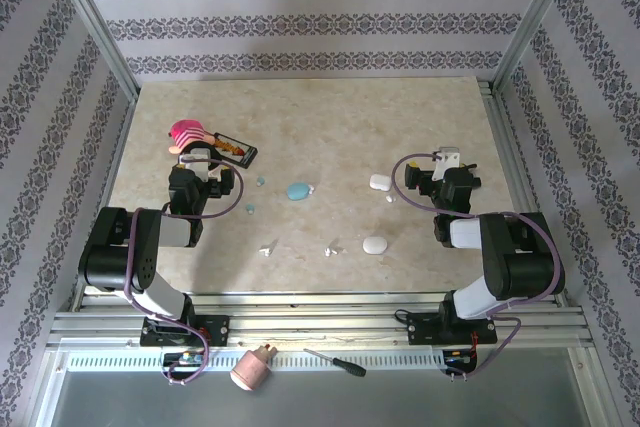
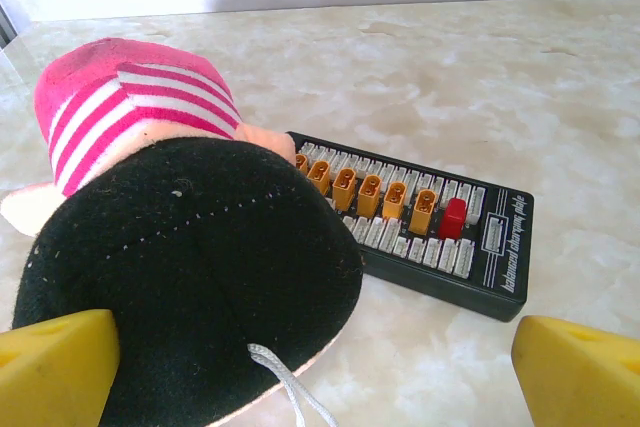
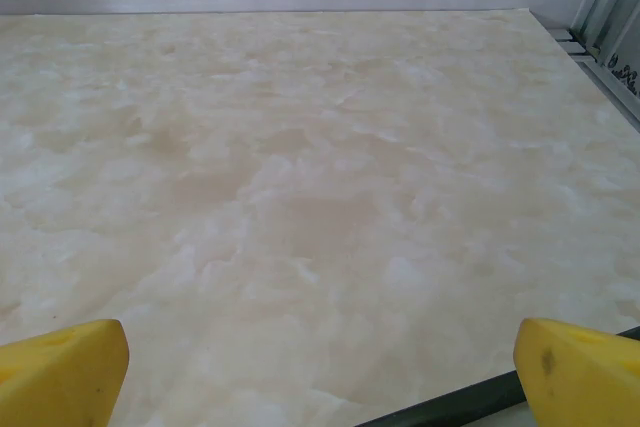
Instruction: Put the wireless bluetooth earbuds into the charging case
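Mid-table: earbuds point(image 1: 268, 246) scattered, apart from left gripper point(image 2: 318, 372), right gripper point(image 3: 320, 367).

Cream, beige-marbled table top point(image 1: 330, 127) between pale lilac walls point(image 1: 300, 22) banded with dark grey damask. At ten o'clock, a soft plush toy point(image 2: 150, 107), black with pink-and-white stripes, and a black plastic connector board point(image 2: 490, 267) with orange plugs and one red. Near centre, a pale blue oval case point(image 1: 298, 190) and tiny blue-green earbuds point(image 1: 262, 181). Toward three o'clock, white oval cases point(image 1: 380, 182). At six, tiny white earbuds point(image 1: 268, 246).
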Motion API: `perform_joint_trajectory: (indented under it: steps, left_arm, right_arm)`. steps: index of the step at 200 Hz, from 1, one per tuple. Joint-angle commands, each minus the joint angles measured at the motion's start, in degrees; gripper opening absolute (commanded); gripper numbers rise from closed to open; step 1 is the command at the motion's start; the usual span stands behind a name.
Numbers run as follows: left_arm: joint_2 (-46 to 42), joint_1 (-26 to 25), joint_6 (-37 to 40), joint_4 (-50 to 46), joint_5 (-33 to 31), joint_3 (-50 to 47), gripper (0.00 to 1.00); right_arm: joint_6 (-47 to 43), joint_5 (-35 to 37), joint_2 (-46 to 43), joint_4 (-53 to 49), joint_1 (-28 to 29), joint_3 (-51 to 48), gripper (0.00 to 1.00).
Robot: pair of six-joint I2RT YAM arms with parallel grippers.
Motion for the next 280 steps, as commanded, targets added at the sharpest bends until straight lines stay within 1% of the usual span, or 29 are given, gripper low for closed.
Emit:
perform_joint_trajectory:
  steps: [1, 14, 24, 139, 154, 179, 193, 216, 236, 247, 255, 272, 280]
  left_arm:
    - [0.5, 0.2, -0.5, -0.2, 0.7, -0.5, 0.99]
    - [0.5, 0.3, -0.5, -0.2, 0.6, -0.5, 0.99]
    - [0.5, 0.2, -0.5, -0.2, 0.7, -0.5, 0.99]
    - [0.5, 0.2, -0.5, -0.2, 0.8, -0.5, 0.99]
    - [0.2, 0.3, -0.4, 0.3, 1.1, -0.8, 0.99]
    - [-4.7, 0.1, -0.3, 1.1, 0.9, -3.3, 0.99]
    - [-9.4, -0.5, 0.2, -1.4, 0.3, -4.1, 0.99]
    - [-17.8, -2.9, 0.2, -12.4, -2.7, -2.2, 0.99]
    - [-23.4, -4.3, -1.8, -18.5, -1.6, -0.4, 0.99]
    - [-25.9, -4.9, -3.4, -22.5, -0.2, 1.3, 0.99]
    - [-27.5, -4.9, -6.1, -26.2, 0.7, 2.9, 0.99]
    - [-31.1, -4.9, -11.0, -36.8, 3.6, 7.4, 0.99]
    - [-32.4, -4.9, -12.6, -40.8, 5.6, 9.0, 0.99]
  right_arm:
    - [0.4, -0.8, 0.1, 2.3, 0.1, 0.1, 0.98]
    - [0.3, -0.9, 0.1, 2.3, 0.1, 0.2, 0.98]
    - [-0.1, -2.5, 0.1, 2.3, 0.0, 0.2, 0.98]
    - [0.2, -3.3, 0.1, 2.7, -0.4, 0.1, 0.98]
    - [-0.8, -6.6, -0.3, 1.9, -0.3, 0.4, 0.98]
    - [-2.3, -9.6, -2.8, -0.5, -0.1, 0.6, 0.98]
    - [-2.6, -10.2, -4.8, -1.8, 0.0, 0.5, 0.98]
    - [-4.9, -10.7, -9.7, -8.2, 1.8, 1.9, 0.98]
    - [-10.4, -11.7, -14.5, -18.2, 5.6, 5.2, 0.98]
    - [-14.8, -13.0, -16.2, -26.5, 8.3, 8.8, 0.98]
    - [-17.5, -14.6, -16.9, -32.7, 9.8, 12.2, 0.98]
    - [-21.2, -23.3, -16.3, -46.1, 12.9, 19.3, 0.98]
    - [-22.4, -24.8, -15.3, -50.1, 14.5, 22.1, 0.98]
